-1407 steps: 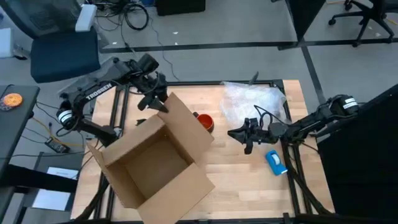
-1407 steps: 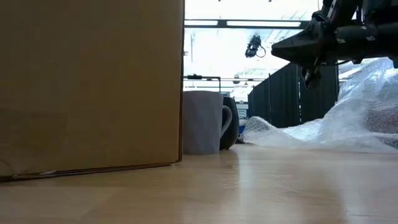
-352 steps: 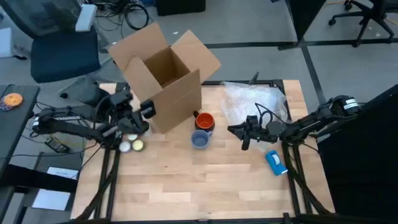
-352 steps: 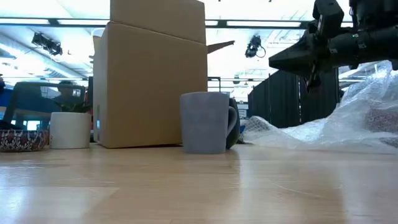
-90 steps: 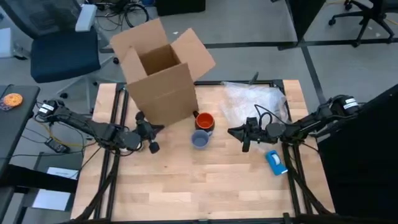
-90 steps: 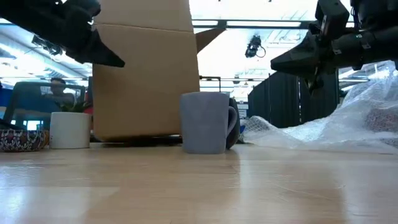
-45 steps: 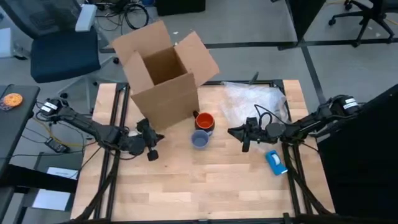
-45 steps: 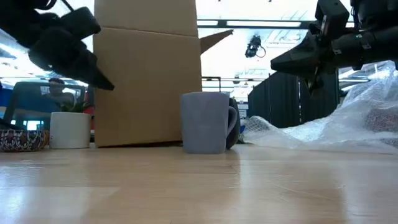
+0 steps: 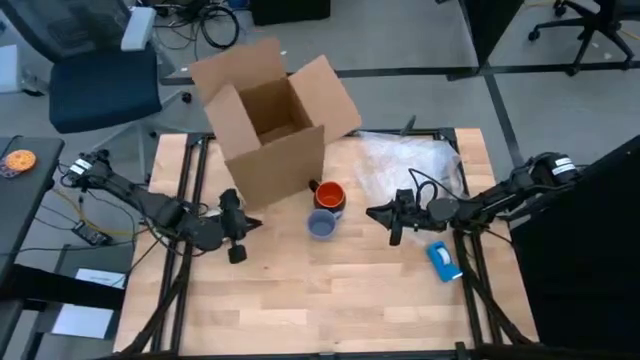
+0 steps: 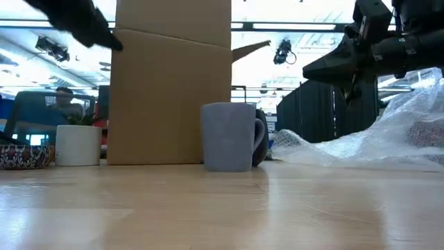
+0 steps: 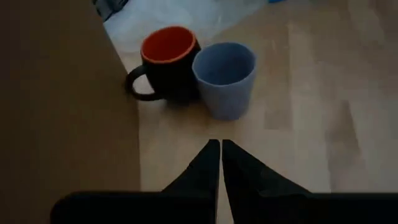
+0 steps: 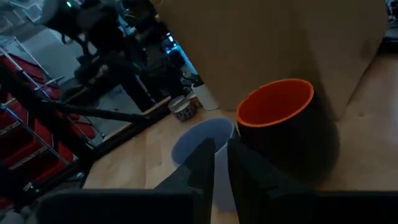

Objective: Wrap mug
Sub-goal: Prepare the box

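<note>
The orange-red mug [image 9: 328,194] stands upright on the table, right of the open cardboard box [image 9: 272,125]; its dark handle [image 11: 138,86] points toward the box. A blue-grey mug [image 9: 321,226] stands just in front of it and hides most of it in the low view [image 10: 229,137]. Crumpled bubble wrap [image 9: 408,163] lies at the far right. My left gripper [image 11: 221,144] is shut, near the box's front corner [image 9: 248,222], pointing at both mugs. My right gripper [image 9: 372,212] is shut and hovers above the table right of the mugs, fingers [image 12: 202,155] toward them.
A blue object [image 9: 445,260] lies near the right arm. In the low view, a small white cup [image 10: 78,144] and a patterned bowl [image 10: 21,156] stand left of the box. Bare wood [image 9: 330,300] stretches along the near half of the table.
The cardboard box has slid a little toward the table's right edge, turned slightly, and now stands flat. My left gripper has drawn slightly toward the near edge beside the box and has risen. The mugs and my right gripper have kept still.
</note>
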Motion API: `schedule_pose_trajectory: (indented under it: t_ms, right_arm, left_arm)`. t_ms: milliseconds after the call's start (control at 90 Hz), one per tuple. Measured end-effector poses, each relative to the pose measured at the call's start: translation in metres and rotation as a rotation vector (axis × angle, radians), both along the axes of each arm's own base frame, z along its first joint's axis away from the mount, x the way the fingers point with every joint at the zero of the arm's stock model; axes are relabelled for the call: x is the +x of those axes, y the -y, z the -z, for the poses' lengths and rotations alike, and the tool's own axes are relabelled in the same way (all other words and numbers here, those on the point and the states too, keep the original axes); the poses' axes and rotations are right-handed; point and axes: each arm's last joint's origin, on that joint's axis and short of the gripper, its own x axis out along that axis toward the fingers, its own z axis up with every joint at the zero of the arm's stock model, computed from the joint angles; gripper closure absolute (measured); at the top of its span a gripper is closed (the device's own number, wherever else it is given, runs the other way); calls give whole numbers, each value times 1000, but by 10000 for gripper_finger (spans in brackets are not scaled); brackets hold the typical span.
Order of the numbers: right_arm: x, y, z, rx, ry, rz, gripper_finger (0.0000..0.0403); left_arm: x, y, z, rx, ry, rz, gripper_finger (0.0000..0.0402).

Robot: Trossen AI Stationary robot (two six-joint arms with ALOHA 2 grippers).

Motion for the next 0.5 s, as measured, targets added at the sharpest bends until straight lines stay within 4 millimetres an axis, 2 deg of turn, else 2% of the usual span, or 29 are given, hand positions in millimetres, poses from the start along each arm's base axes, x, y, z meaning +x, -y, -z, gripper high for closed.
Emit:
schedule_pose_trajectory:
  t_ms: [156,344,500]
  right_arm:
    - [0,0,0,0,0,-2,383]
    - [0,0,0,1,0,-2,383]
    - [0,0,0,1,0,-1,383]
  left_arm:
    - [-20,-6,-34,18,-84,-53,371]
    - [-53,-24,-67,-59,-223,-195,343]
    - [-62,-32,-90,-62,-106,-235,324]
